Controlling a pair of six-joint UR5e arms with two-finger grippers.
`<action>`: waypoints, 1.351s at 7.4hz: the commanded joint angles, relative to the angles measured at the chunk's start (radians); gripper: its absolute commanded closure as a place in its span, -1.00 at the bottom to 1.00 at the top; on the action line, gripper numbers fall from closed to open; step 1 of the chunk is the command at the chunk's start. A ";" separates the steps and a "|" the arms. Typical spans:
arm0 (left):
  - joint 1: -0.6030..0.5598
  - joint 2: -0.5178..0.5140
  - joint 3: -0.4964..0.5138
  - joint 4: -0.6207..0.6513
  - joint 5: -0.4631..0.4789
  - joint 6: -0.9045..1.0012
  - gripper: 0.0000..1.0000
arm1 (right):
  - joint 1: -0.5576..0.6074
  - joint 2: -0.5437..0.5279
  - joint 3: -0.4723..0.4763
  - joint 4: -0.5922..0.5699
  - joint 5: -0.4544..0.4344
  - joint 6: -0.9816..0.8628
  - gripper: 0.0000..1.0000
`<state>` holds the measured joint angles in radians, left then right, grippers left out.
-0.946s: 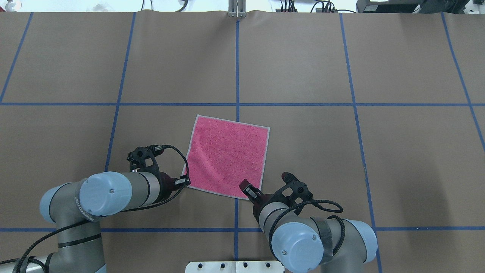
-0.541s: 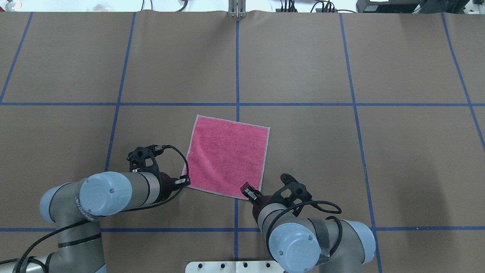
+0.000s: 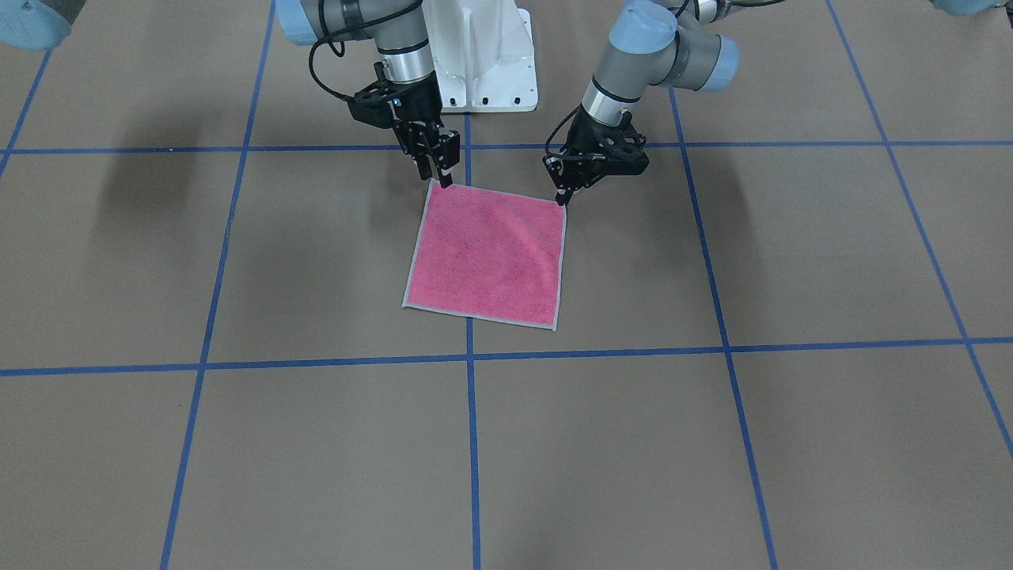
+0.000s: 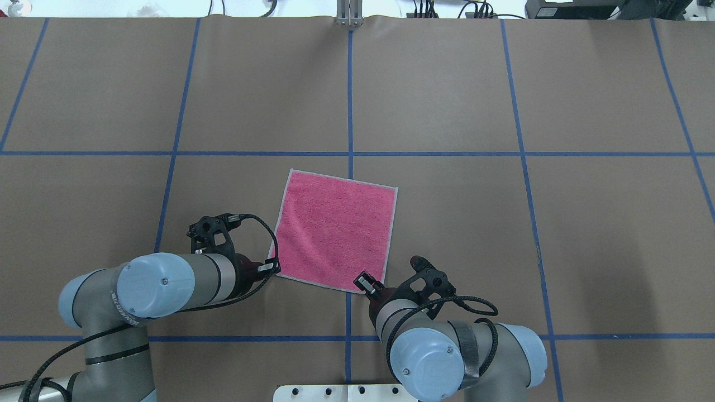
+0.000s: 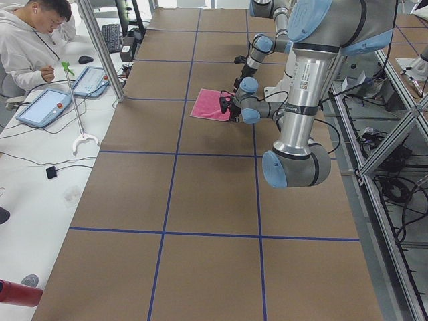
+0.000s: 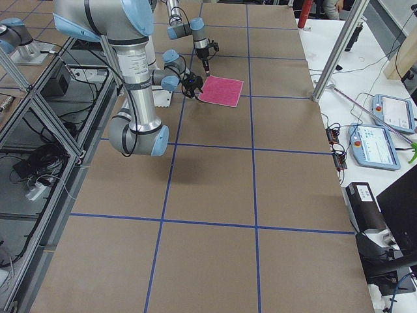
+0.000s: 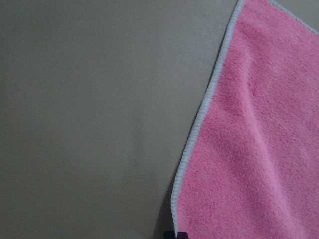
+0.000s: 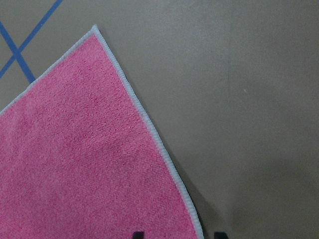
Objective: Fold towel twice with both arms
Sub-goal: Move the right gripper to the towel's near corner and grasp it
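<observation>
Left gripper [image 3: 563, 198] of mine is pinched tight on the towel [image 4: 335, 229] at its near corner on my left. My right gripper [image 3: 443, 176] stands with jaws apart, straddling the other near corner and holding nothing. The towel lies flat, pink face up, slightly skewed across a blue tape line [image 4: 350, 100]. Its far edge lies free, and the brown table [image 4: 503, 223] stretches beyond it and to both sides

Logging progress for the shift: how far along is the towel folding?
Done: no fold; the towel lies flat, pink side up. In hand: left gripper and right gripper sit at its two near corners; no corner looks lifted. Remaining: both folds.
</observation>
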<state>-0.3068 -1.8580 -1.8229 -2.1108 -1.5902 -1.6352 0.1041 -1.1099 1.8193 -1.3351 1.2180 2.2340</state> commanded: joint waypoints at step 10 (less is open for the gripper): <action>0.000 -0.006 -0.004 0.000 -0.002 0.000 1.00 | 0.003 -0.004 -0.005 0.001 -0.003 0.004 1.00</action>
<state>-0.3068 -1.8614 -1.8267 -2.1108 -1.5923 -1.6352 0.1058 -1.1063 1.8103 -1.3346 1.2161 2.2378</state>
